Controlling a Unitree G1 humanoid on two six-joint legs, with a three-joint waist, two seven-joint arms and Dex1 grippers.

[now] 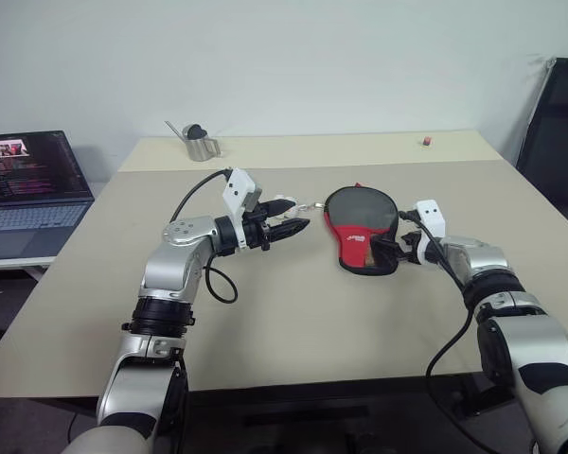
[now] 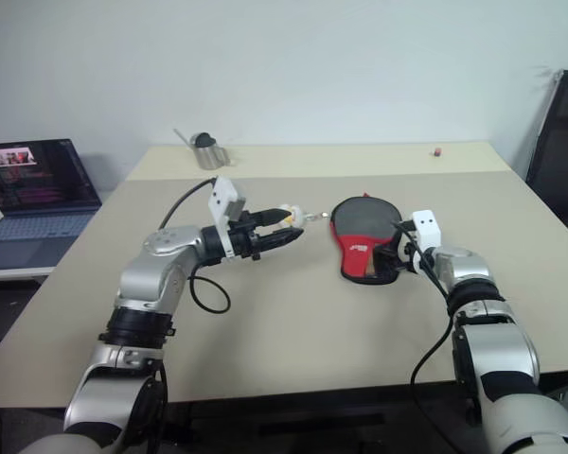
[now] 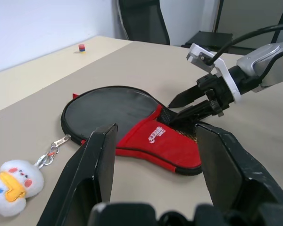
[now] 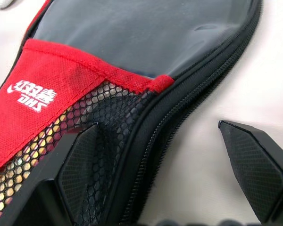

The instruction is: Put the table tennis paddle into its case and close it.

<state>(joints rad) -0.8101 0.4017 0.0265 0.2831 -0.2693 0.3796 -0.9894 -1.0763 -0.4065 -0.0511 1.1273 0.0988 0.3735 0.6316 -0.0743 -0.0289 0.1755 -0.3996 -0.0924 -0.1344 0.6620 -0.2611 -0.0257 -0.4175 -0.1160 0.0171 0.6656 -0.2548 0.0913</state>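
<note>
we see the case (image 1: 362,230) lying flat on the tabletop (image 1: 293,312), its black round end away from us and its red mesh end toward our right gripper (image 1: 386,252), whose fingers (image 4: 87,160) are spread wide, one over the mesh pocket and the other over bare tabletop beside the zip edge. our left gripper (image 1: 296,227) hovers off to the left of the case with its fingers (image 3: 96,165) apart and empty, near a small plush duck charm (image 3: 12,187) chained to the zip pull.
</note>
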